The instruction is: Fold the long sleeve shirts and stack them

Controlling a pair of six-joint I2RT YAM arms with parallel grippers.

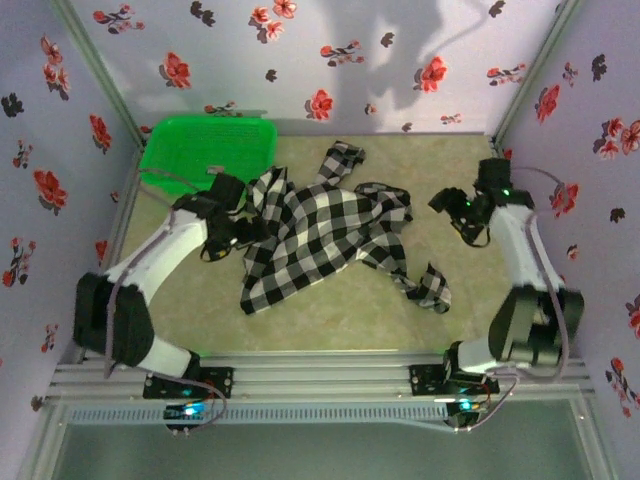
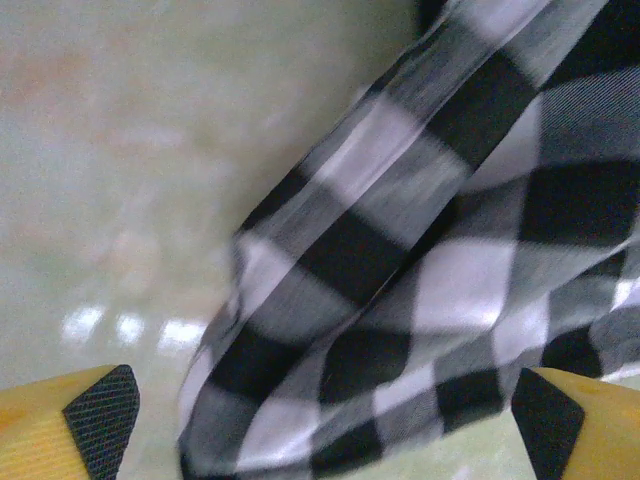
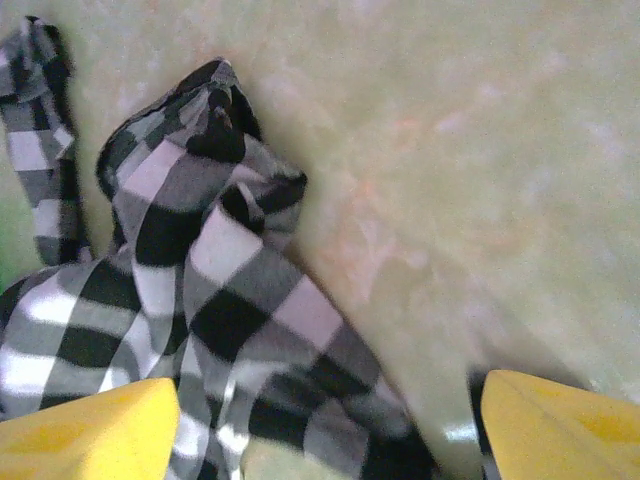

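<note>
Shirt [image 1: 325, 235], black-and-white checked, lies crumpled on the middle of the counter [image 1: 330, 325], sleeves splayed. Left pincer [image 1: 240, 233] sits at its left edge and right pincer [image 1: 462, 214] near its right side, both with jaws apart, gripping nothing. Spreading likely comes first: pinch shoulders or hem corners, not bunched folds.

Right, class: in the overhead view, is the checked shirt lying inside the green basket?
No, the checked shirt lies crumpled on the table, outside the green basket at the back left.
</note>
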